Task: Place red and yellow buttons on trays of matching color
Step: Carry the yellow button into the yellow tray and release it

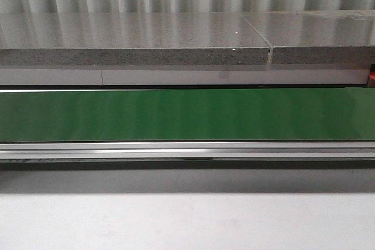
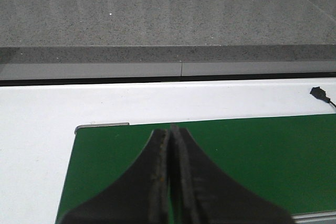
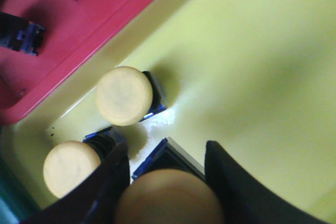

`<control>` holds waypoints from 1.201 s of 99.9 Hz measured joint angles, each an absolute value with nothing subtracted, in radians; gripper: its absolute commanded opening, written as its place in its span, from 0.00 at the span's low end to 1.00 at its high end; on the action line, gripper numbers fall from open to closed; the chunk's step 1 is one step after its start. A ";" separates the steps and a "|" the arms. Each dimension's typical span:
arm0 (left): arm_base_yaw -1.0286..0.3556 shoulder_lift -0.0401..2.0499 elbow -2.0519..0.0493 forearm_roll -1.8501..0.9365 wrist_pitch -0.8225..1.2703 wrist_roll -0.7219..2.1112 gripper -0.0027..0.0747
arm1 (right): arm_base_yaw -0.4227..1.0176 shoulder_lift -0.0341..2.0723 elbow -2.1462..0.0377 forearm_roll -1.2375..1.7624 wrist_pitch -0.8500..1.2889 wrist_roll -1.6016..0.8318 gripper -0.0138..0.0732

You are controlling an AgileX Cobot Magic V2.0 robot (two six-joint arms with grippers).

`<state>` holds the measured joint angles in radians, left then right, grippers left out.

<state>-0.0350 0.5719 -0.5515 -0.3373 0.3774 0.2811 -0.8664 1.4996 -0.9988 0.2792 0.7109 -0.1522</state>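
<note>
In the right wrist view my right gripper [image 3: 167, 150] is shut on a yellow button [image 3: 168, 195], its fingers on either side of the cap, low over the yellow tray [image 3: 252, 66]. Two more yellow buttons [image 3: 124, 95] [image 3: 68, 167] stand in that tray near its corner. The red tray [image 3: 79, 24] lies beside it and holds dark blue-black button bases [image 3: 18, 32]. No red cap shows. My left gripper [image 2: 171, 129] is shut and empty above the end of the green belt [image 2: 262, 150]. Neither gripper nor any tray shows in the front view.
The green conveyor belt [image 1: 187, 114] runs across the front view with a metal rail [image 1: 187, 150] before it and a grey stone counter [image 1: 146, 39] behind. A small black cable end [image 2: 320, 94] lies on the white surface by the belt.
</note>
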 measured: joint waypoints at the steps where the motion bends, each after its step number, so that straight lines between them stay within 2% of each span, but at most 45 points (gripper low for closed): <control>1: -0.035 0.572 -0.552 -0.337 0.377 0.281 0.01 | -0.866 1.504 -0.999 0.279 0.711 -0.152 0.34; 33: -0.035 0.572 -0.552 -0.337 0.377 0.281 0.01 | -0.866 1.659 -0.999 0.279 0.646 -0.107 0.34; 68: -0.035 0.572 -0.552 -0.337 0.377 0.281 0.01 | -0.866 1.706 -0.999 0.281 0.628 -0.101 0.34; 78: -0.035 0.572 -0.552 -0.337 0.377 0.281 0.01 | -0.866 1.708 -0.999 0.283 0.628 -0.101 0.42; 93: -0.035 0.572 -0.552 -0.337 0.377 0.281 0.01 | -0.866 1.708 -1.001 0.288 0.644 -0.101 0.68; 100: -0.035 0.572 -0.552 -0.337 0.377 0.281 0.01 | -0.866 1.708 -1.001 0.295 0.659 -0.101 0.76; 108: -0.035 0.572 -0.552 -0.337 0.377 0.281 0.01 | -0.866 1.705 -1.001 0.299 0.671 -0.101 0.82; 120: -0.035 0.572 -0.552 -0.337 0.377 0.281 0.01 | -0.866 1.677 -1.001 0.299 0.684 -0.101 0.82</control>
<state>-0.0350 0.5719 -0.5515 -0.3373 0.3774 0.2811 -0.8664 1.6772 -1.0006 0.2987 0.6844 -0.1012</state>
